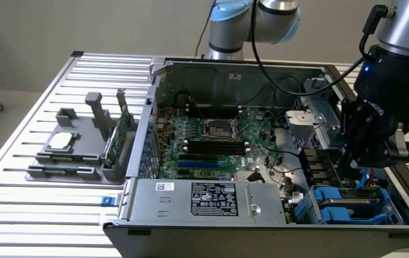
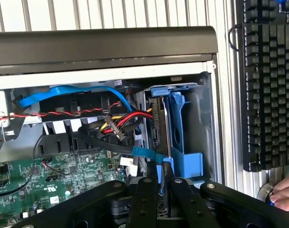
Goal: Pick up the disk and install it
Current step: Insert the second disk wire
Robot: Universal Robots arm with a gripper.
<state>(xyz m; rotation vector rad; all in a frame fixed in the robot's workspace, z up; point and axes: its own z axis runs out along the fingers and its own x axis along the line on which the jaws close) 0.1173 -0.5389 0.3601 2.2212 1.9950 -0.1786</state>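
My gripper (image 1: 368, 165) hangs over the drive bay at the front corner of the open computer case, on the exterior view's right. In the wrist view the two black fingers (image 2: 145, 192) stand close together with a blue edge between them. That edge belongs to the disk (image 2: 158, 124), which I see edge-on, standing upright and reaching down into the blue plastic bay (image 2: 188, 164). The gripper (image 2: 161, 179) is shut above the disk's blue carrier frame. In the exterior view a thin blue strip of cable shows just under the fingers, above the blue bay (image 1: 337, 207).
Red, yellow and black cables (image 2: 117, 124) and a blue ribbon cable (image 2: 71, 92) lie right beside the bay. On the table stand a grey holder (image 1: 75, 156) with a small silver chip (image 1: 61, 141) and a green card (image 1: 123, 131). Beside the case are a keyboard (image 2: 270, 80) and a person's hand (image 2: 283, 195).
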